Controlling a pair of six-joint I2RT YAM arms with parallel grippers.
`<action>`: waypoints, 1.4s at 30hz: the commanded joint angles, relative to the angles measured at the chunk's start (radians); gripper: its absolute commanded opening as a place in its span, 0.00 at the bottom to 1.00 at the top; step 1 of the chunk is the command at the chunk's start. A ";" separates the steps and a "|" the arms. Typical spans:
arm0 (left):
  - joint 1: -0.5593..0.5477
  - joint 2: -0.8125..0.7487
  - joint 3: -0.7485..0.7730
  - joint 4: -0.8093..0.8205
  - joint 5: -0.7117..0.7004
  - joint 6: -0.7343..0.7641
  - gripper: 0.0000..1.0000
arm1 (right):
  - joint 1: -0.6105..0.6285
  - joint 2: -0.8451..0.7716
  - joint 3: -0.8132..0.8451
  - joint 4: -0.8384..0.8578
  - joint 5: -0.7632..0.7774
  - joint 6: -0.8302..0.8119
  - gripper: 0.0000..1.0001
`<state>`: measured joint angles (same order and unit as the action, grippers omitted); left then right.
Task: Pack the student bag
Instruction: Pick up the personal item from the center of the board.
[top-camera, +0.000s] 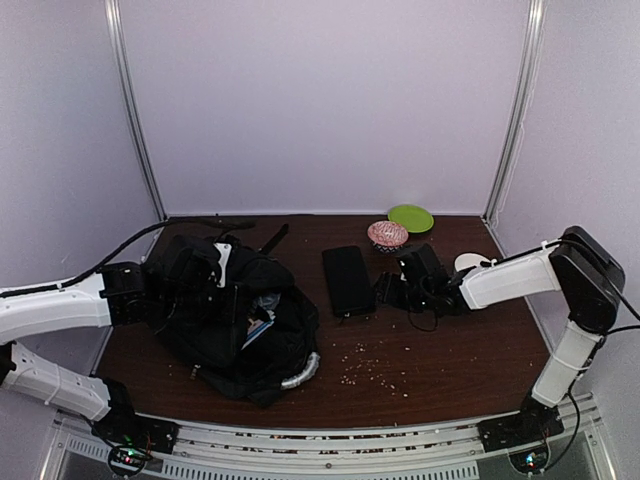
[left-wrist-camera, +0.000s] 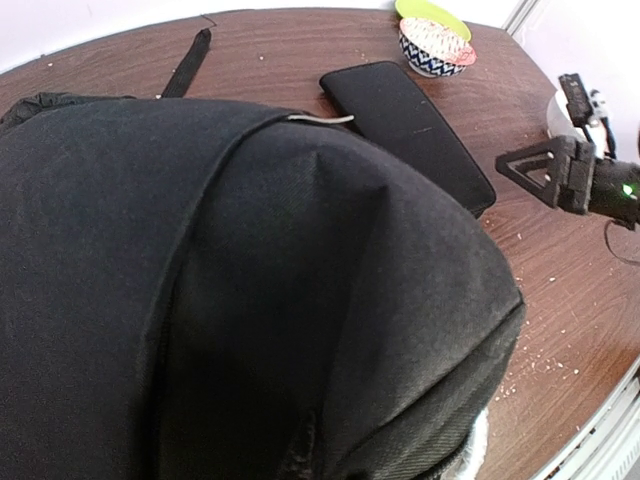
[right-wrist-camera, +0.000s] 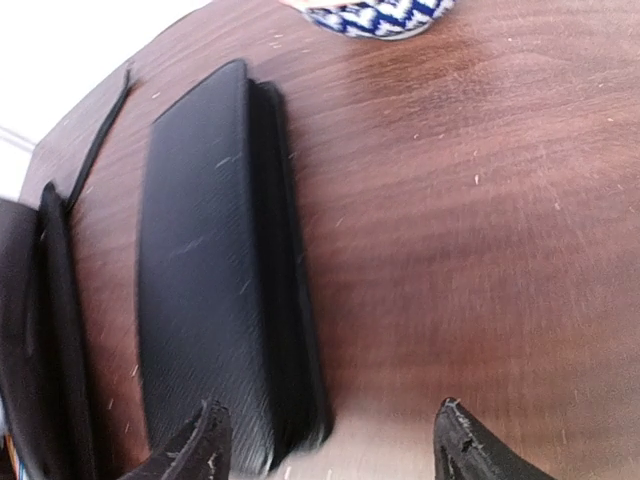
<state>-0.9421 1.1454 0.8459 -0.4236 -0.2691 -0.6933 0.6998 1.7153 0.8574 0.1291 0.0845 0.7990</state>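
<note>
The student bag (top-camera: 225, 320) is a large black soft backpack on the left of the table, with a silvery-grey handle (top-camera: 302, 372) at its near end and coloured contents showing in its opening. It fills the left wrist view (left-wrist-camera: 230, 290). My left gripper (top-camera: 213, 266) is at the bag's far top, and its fingers are buried in the fabric. A flat black case (top-camera: 348, 281) lies mid-table, also in the right wrist view (right-wrist-camera: 205, 270). My right gripper (top-camera: 392, 290) is open and empty, low by the case's right edge (right-wrist-camera: 330, 450).
A patterned bowl (top-camera: 387, 234) and a green plate (top-camera: 411, 217) stand at the back. A white object (top-camera: 468, 262) lies behind the right arm. A black strap (left-wrist-camera: 186, 62) lies behind the bag. Crumbs (top-camera: 375, 366) are scattered at the front middle.
</note>
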 joint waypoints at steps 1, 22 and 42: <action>0.016 0.006 -0.042 -0.016 -0.059 -0.023 0.00 | -0.027 0.083 0.070 0.068 -0.080 0.046 0.66; 0.016 0.059 -0.034 -0.006 -0.062 0.007 0.00 | -0.029 0.162 -0.014 0.237 -0.196 0.136 0.15; 0.016 0.452 0.238 0.070 0.035 0.040 0.14 | 0.053 -0.435 -0.228 0.031 -0.144 0.049 0.00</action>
<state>-0.9413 1.5242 0.9894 -0.3908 -0.2565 -0.6743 0.7189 1.4265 0.6243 0.2039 -0.1116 0.8921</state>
